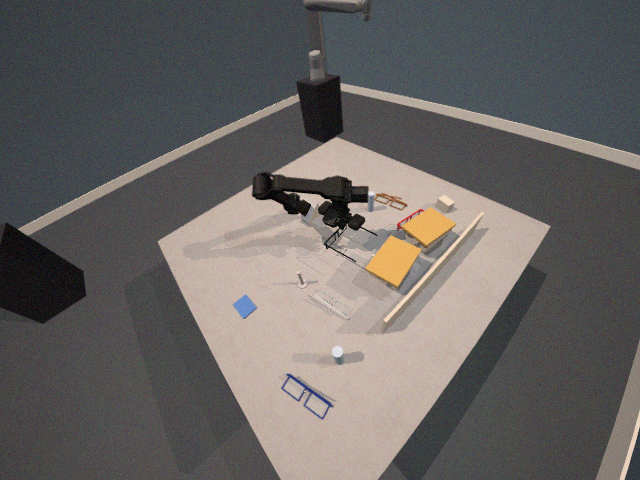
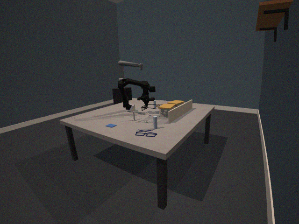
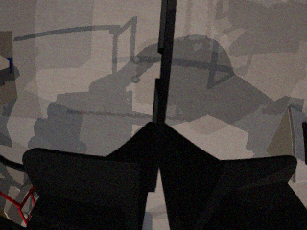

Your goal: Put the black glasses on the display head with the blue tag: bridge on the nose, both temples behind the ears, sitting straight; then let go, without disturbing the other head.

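Observation:
My gripper [image 1: 338,227] [image 2: 145,106] [image 3: 155,128] is shut on the black glasses [image 1: 326,243] [image 2: 142,108] [image 3: 166,29] at the front frame. They hang above the table, temples pointing toward the heads, lens side toward the arm's base. The nearer display head [image 1: 393,260] [image 2: 167,106] has a flat orange top. A small blue patch [image 3: 11,64] shows on it at the wrist view's left edge. The glasses are beside this head, apart from it. The other head [image 1: 429,226] [image 2: 175,102] also has an orange top. The heads' faces are mostly hidden.
Red glasses [image 1: 411,217] [image 3: 21,207] are by the farther head. A long low wall [image 1: 434,273] [image 2: 180,111] stands behind both heads. Pale cylinders [image 1: 370,201] [image 1: 337,354], a small post [image 1: 300,279], clear glasses [image 1: 329,306], brown glasses [image 1: 397,205] and blue glasses [image 1: 310,388] are also on the table.

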You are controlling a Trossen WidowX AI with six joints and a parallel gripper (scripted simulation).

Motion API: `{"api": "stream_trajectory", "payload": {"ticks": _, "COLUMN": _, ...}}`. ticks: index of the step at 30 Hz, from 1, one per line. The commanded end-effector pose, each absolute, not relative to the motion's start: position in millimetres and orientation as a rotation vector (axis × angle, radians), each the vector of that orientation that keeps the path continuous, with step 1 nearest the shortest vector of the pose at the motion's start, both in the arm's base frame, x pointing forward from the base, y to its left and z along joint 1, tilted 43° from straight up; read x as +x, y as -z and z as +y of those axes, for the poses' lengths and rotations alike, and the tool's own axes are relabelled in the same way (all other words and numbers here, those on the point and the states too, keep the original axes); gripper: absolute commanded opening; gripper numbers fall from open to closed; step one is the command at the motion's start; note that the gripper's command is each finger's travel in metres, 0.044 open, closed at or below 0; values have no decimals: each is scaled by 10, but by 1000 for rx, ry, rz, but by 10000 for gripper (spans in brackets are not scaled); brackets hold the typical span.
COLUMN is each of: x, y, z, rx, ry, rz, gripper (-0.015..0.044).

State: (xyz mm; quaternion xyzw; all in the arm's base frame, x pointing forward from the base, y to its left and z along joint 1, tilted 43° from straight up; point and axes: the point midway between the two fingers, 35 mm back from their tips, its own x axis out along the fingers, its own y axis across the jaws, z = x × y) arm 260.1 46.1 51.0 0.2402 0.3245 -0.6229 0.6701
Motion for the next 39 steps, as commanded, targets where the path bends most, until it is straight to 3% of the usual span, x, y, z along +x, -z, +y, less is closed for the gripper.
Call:
{"api": "stream_trajectory", "payload": {"ticks": 1, "x": 2601, "y": -489, "z": 432, "rx": 535, "ry": 1400, "rz": 730, "gripper": 0}}
{"api": "stream_trajectory", "payload": {"ticks": 39, "x": 3078, "y": -446, "z": 477, "rx": 537, "ry": 1399, "rz": 728, "gripper": 0}}
